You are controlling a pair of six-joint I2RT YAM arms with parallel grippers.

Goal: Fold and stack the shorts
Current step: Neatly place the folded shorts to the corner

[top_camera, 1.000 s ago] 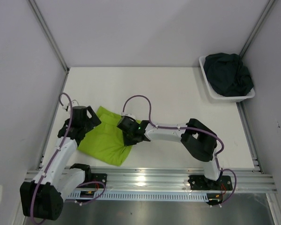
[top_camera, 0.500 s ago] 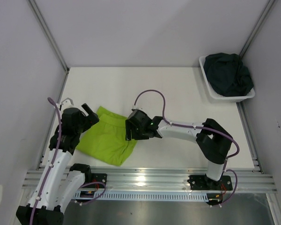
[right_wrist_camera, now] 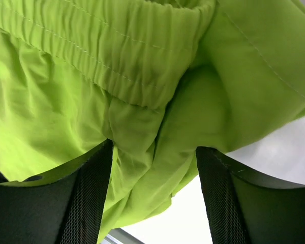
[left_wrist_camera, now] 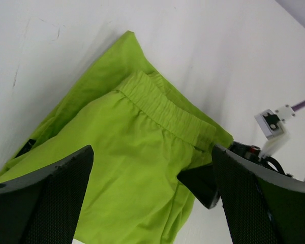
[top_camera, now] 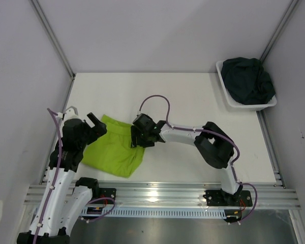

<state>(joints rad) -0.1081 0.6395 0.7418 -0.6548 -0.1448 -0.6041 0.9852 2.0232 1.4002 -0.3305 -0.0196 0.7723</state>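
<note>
The lime green shorts (top_camera: 113,148) lie folded on the white table at the near left, waistband (left_wrist_camera: 162,109) towards the back. My left gripper (top_camera: 95,125) hovers open above their left edge; in its wrist view the shorts (left_wrist_camera: 124,157) fill the space between the wide-apart fingers (left_wrist_camera: 43,198). My right gripper (top_camera: 136,138) is at the shorts' right edge, open, with bunched green fabric (right_wrist_camera: 157,127) lying loose between its fingers (right_wrist_camera: 229,203). The dark navy-teal shorts (top_camera: 247,80) sit crumpled in the white basket (top_camera: 229,96) at the back right.
A metal rail (top_camera: 162,195) runs along the table's near edge, where both arm bases sit. White walls with metal posts (top_camera: 53,38) enclose the table on three sides. The right arm's elbow (top_camera: 213,147) stretches across the near middle.
My right gripper has gone from shut on the green shorts' edge to open, and shifted slightly back. The left arm has risen, its gripper still open.
</note>
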